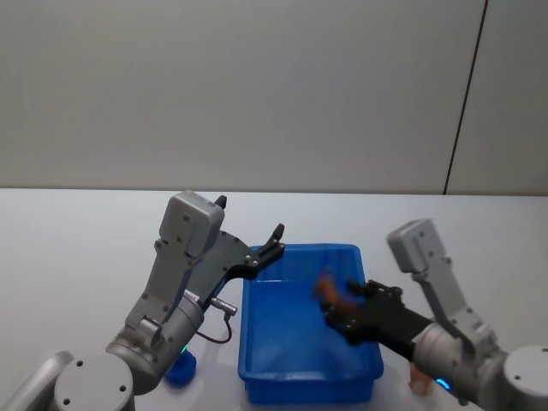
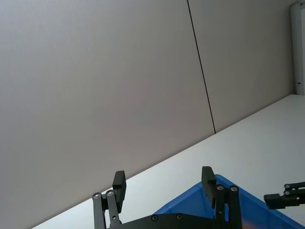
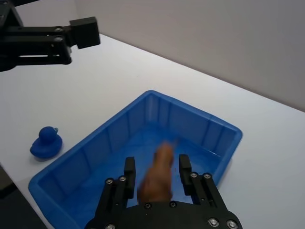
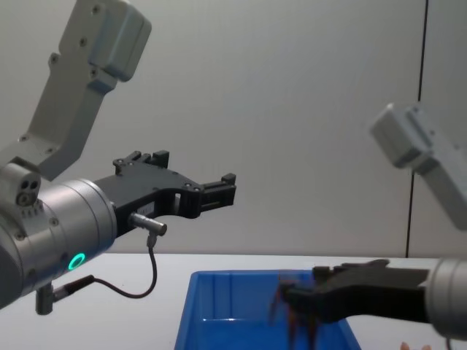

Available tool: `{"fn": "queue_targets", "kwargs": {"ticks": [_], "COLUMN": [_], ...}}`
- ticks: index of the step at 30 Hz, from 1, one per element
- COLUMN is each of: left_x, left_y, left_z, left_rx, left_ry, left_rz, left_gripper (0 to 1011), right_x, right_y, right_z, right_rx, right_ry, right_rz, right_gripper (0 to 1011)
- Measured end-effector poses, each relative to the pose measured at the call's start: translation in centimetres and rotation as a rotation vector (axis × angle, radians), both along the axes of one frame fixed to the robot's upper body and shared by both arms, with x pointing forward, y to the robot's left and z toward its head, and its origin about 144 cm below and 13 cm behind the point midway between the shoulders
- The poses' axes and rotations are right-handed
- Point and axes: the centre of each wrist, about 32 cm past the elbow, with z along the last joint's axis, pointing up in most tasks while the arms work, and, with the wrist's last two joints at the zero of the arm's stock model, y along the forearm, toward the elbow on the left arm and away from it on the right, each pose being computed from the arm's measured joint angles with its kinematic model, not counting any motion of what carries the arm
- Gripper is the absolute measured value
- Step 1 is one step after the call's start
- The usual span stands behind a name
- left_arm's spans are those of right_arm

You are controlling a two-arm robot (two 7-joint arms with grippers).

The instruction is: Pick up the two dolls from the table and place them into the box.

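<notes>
The blue box [image 1: 300, 381] sits on the white counter [image 1: 77, 248]. Over its right side, the right end effector [image 1: 336, 301] has a blurred reddish-brown doll [image 1: 326, 285] at its fingertips. The left end effector [image 1: 272, 242] hangs spread above the box's far left corner. A blue doll [image 1: 181, 368] lies left of the box.

Reddish-brown doll [image 3: 157, 183]: blurred, between right gripper [image 3: 157, 161] fingers.
Pale pinkish doll [image 1: 418, 381]: mostly hidden behind right arm [image 1: 445, 338].
Blue doll [image 1: 181, 369]: part-hidden behind left arm [image 1: 163, 330], head view.
Box [image 4: 219, 295]: near end cut off, chest view.
</notes>
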Motion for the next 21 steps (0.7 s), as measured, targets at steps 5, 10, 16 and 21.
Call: {"fn": "queue_targets", "kwargs": {"ticks": [5,10,16,21], "left_x": [0.0,0.0,0.0,0.0], "left_y": [0.0,0.0,0.0,0.0], "left_z": [0.0,0.0,0.0,0.0], "left_rx": [0.000,0.000,0.000,0.000], "left_ry": [0.000,0.000,0.000,0.000], "left_rz": [0.000,0.000,0.000,0.000], "left_gripper": [1001,1001,1001,1001], "right_x": [0.4,0.5,0.4,-0.2], "right_y": [0.9,1.5,1.5,0.7], "right_z": [-0.2,-0.4,-0.7,-1.0], "right_rx": [0.002,0.005,0.008,0.014], "right_ry": [0.018,0.024,0.008,-0.013], "right_rz": [0.017,0.020,0.000,-0.038], "right_gripper": [652,813,978,1001]}}
